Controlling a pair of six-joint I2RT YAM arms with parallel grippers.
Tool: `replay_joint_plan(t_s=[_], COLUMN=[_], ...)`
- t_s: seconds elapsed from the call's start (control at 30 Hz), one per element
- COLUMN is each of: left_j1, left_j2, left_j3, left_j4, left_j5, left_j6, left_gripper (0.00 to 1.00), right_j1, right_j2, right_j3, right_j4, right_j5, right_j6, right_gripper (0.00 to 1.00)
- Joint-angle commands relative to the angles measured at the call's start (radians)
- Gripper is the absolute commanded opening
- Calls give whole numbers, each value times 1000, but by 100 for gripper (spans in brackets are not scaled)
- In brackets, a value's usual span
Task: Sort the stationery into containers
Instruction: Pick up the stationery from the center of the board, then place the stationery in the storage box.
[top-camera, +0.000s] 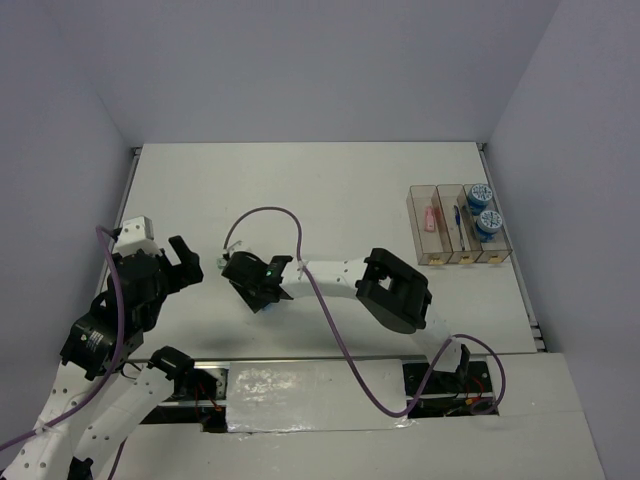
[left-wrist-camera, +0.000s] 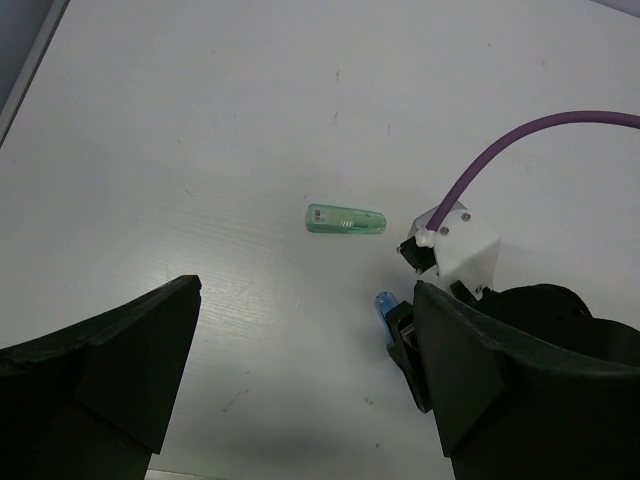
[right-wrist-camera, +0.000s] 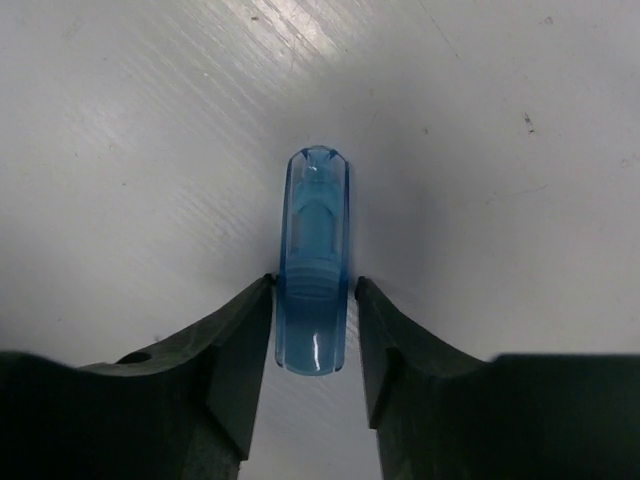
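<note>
My right gripper (right-wrist-camera: 313, 290) is closing on a small clear blue oblong piece (right-wrist-camera: 314, 285) that lies on the white table; it also shows in the left wrist view (left-wrist-camera: 384, 303) and the gripper in the top view (top-camera: 262, 298). A green oblong piece (left-wrist-camera: 345, 221) lies free just beyond it. My left gripper (left-wrist-camera: 305, 300) is open and empty above the table, left of both pieces (top-camera: 190, 262). The three joined clear bins (top-camera: 414, 212) stand at the far right: a pink piece (top-camera: 431, 219) in the left one, a blue pen (top-camera: 459, 222) in the middle one, two blue-and-white rolls (top-camera: 481, 194) in the right one.
The right arm's purple cable (top-camera: 285, 213) arches over the table's middle. The table's raised right edge (top-camera: 520, 270) runs close beside the bins. The arm bases stand at the near edge.
</note>
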Motion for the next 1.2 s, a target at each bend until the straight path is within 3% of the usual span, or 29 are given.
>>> replay_joint_plan(t_s=[0.0,0.07,0.13,0.2,0.27,0.4,0.5,0.6,0.77,0.87,1.0,1.17], left_j1=[7,7,7,7,7,7,7,8,8,10,8,10], left_j2=[1,-3,-4,-6,-6,-4,-9,-15,-19,-24,-21,-23], left_j3=[21,21,21,19,19,21,19,18,16,14,14,13], left_j4=[38,38,38,38,39,41,41,45,47,50,52,53], left_j5=[10,10,12,14,17,20,21,26,29,32,37,43], left_j6=[18,16,18,18,21,21,23,26,27,30,32,35], left_gripper=[99,99,99,99,99,99,99,99,99,99,99,99], right_j1=[6,5,3,-6,-42,-193,-357,-539,-879,-987,-1055,-1067], right_j2=[-3,10,18,-35,-109,-416,-598,-686,-660,-613,-534,-511], right_j3=[-21,-7,-14,-51,-157,-365,-481,-496,-410,-344,-260,-303], right_j4=[10,-3,-5,10,78,182,159,122,61,56,20,69], right_j5=[-6,0,17,38,40,29,44,138,170,184,156,112], right_j6=[-23,-32,-35,-12,9,14,-70,-210,-323,-356,-371,-368], right_gripper=[51,51,36,0,0,0,0,0,0,0,4,9])
